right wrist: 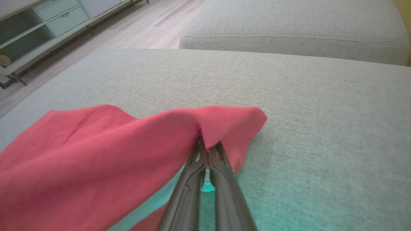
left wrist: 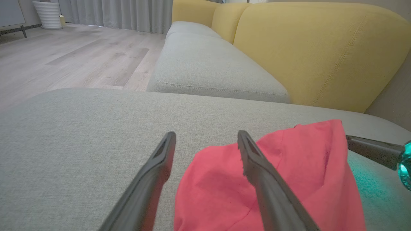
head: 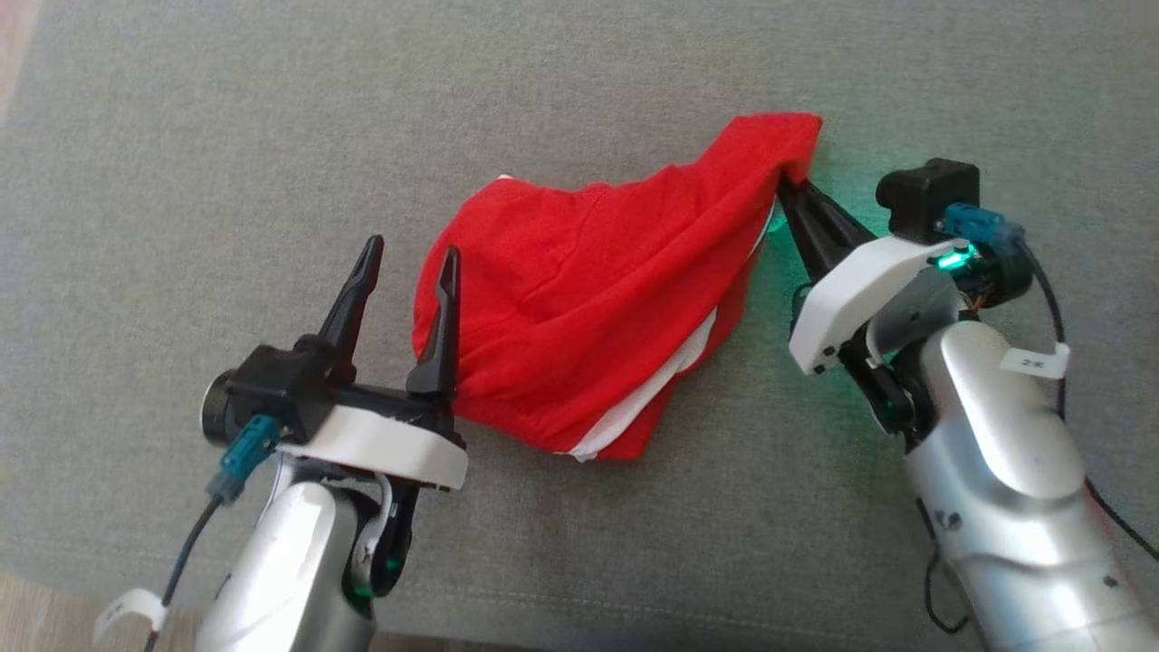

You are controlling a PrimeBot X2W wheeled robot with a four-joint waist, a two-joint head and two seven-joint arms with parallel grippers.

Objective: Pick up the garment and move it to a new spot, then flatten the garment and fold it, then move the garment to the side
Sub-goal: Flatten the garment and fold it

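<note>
Noted a grey woven seat cushion [head: 579,72] spread across the head view. In the left wrist view, found a second grey cushion [left wrist: 205,64] at 12 o'clock, a yellow backrest [left wrist: 321,54] at 2, pale wooden floor [left wrist: 80,54] at 10, grey curtains [left wrist: 118,14] and a white ribbed pot [left wrist: 48,14] at 11. In the right wrist view, saw a pale cabinet [right wrist: 48,22] with drawers at 10 o'clock.

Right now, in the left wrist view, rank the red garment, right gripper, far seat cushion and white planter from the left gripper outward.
1. red garment, lower right
2. right gripper, right edge, pinching it
3. far seat cushion, upper centre
4. white planter, top left corner
</note>
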